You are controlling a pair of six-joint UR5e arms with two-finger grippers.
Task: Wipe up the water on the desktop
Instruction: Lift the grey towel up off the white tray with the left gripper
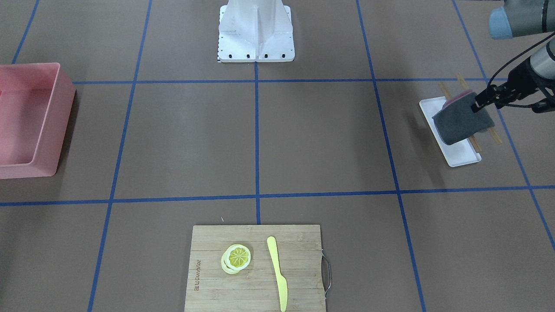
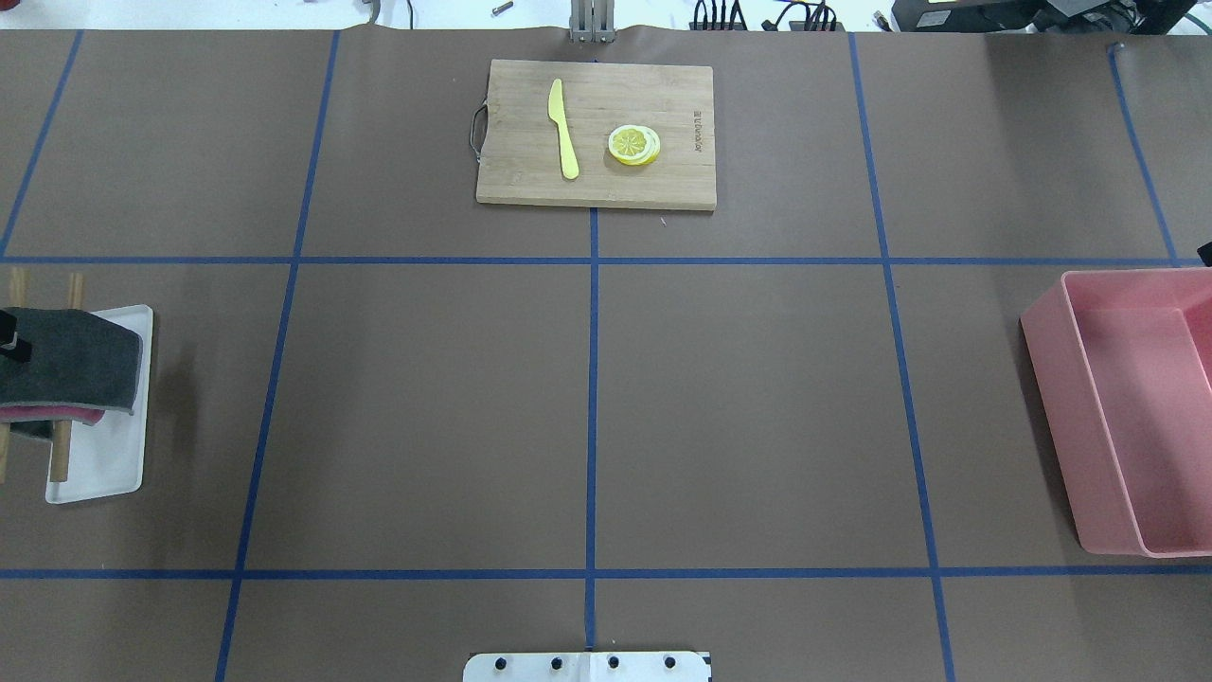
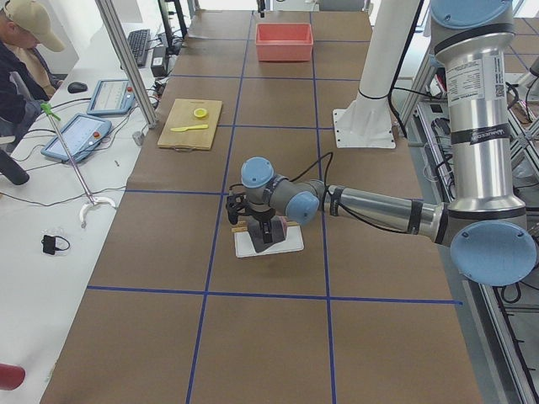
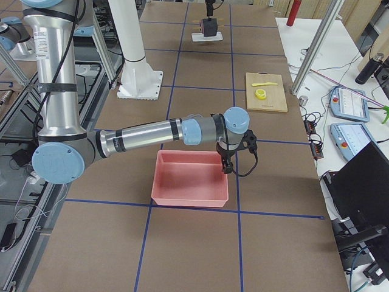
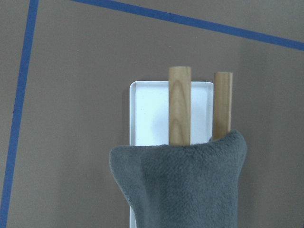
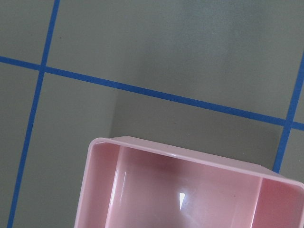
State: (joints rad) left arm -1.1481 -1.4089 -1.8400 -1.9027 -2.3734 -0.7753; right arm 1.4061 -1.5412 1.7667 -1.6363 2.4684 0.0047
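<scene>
L gripper (image 1: pixel 479 104): jaws wide open at grey cloth (image 1: pixel 458 123), over white tray (image 1: pixel 460 155) w/ wooden rods (image 5: pixel 179 104).
R gripper (image 4: pixel 226 165): above pink bin (image 4: pixel 182 196); wide open.
Desktop (image 1: pixel 325 138): brown, blue-taped, beneath all.

Pink bin (image 4: pixel 189 182): sits on the counter (image 4: pixel 200 79).
Right gripper (image 4: pixel 226 168): hangs over the pink bin's far rim, fingers pointing down; their gap is wide.
Cutting board (image 4: pixel 266 91): beyond the pink bin, towards the view's right, carrying a yellow knife (image 4: pixel 265 84) and lemon slices (image 4: pixel 261 93).
Grey cloth (image 4: pixel 209 28): far beyond the pink bin, hanging at the left gripper (image 4: pixel 209 19) above a white tray (image 4: pixel 206 38).
</scene>
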